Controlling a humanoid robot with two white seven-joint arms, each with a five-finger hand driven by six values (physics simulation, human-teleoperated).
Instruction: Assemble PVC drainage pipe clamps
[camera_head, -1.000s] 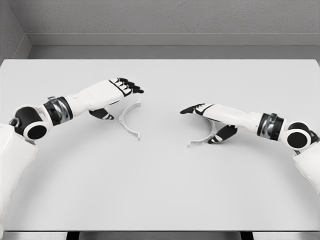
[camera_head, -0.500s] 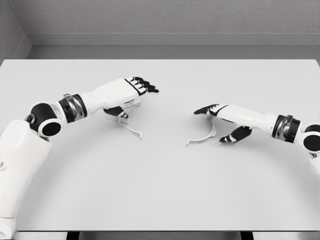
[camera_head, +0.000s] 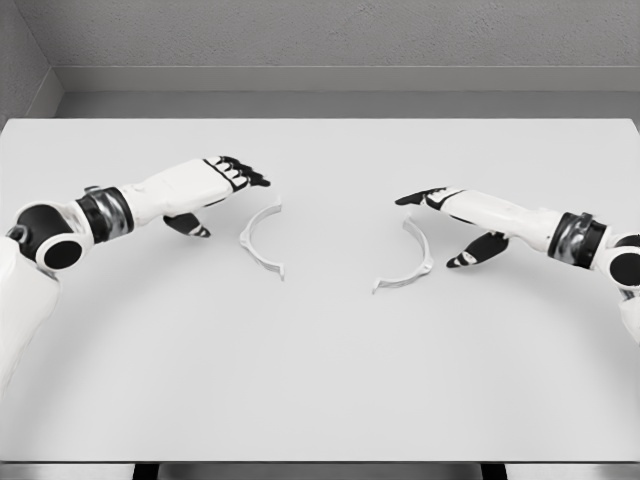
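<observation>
White table (camera_head: 320, 380) holds two clamp halves (camera_head: 262, 238) between each spread, empty robot hand (camera_head: 215, 185)

Plain white rectangular counter (camera_head: 320, 370) below a grey wall. Lying flat on it, well apart: two white plastic half-ring clamp pieces, left (camera_head: 258, 239) and right (camera_head: 410, 260), open sides facing.

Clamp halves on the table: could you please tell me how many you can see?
2. One clamp half lies left of centre, just right of the left hand. The other clamp half lies right of centre, below and beside the right hand. Neither is held; nothing seems hidden.
</observation>
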